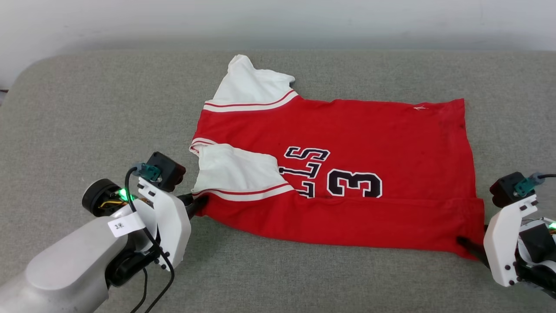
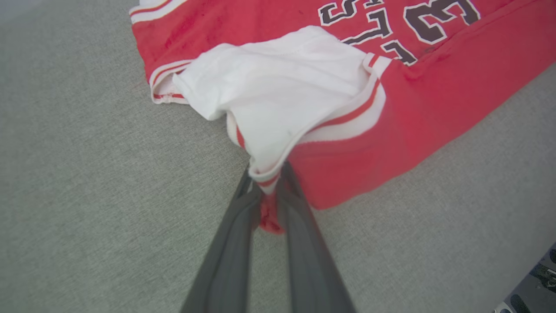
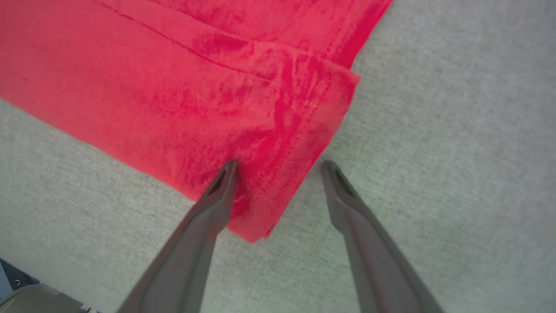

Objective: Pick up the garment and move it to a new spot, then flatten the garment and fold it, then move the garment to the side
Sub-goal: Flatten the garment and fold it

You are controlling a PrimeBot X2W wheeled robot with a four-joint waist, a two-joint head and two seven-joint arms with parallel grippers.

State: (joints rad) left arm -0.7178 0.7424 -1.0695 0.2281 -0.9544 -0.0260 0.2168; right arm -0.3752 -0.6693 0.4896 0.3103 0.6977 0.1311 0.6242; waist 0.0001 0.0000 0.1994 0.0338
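Note:
The garment (image 1: 347, 174), a red jersey with white sleeves and a black "3", lies spread sideways on the grey cushion (image 1: 87, 108), its near edge folded over. My left gripper (image 1: 197, 203) is shut on the near-left corner where the white sleeve trim meets the red cloth; the left wrist view shows both dark fingers (image 2: 299, 208) pinching that bunched cloth (image 2: 269, 182). My right gripper (image 1: 467, 245) stands open at the near-right hem corner (image 3: 278, 182). One of its fingertips (image 3: 228, 171) rests on the red cloth and the other fingertip sits just off it on the cushion.
The grey cushion's bare fabric (image 3: 434, 130) stretches around the jersey on all sides. A pale wall (image 1: 278, 21) runs behind the cushion's far edge. The cushion's rounded left end (image 1: 26, 78) curves away at the far left.

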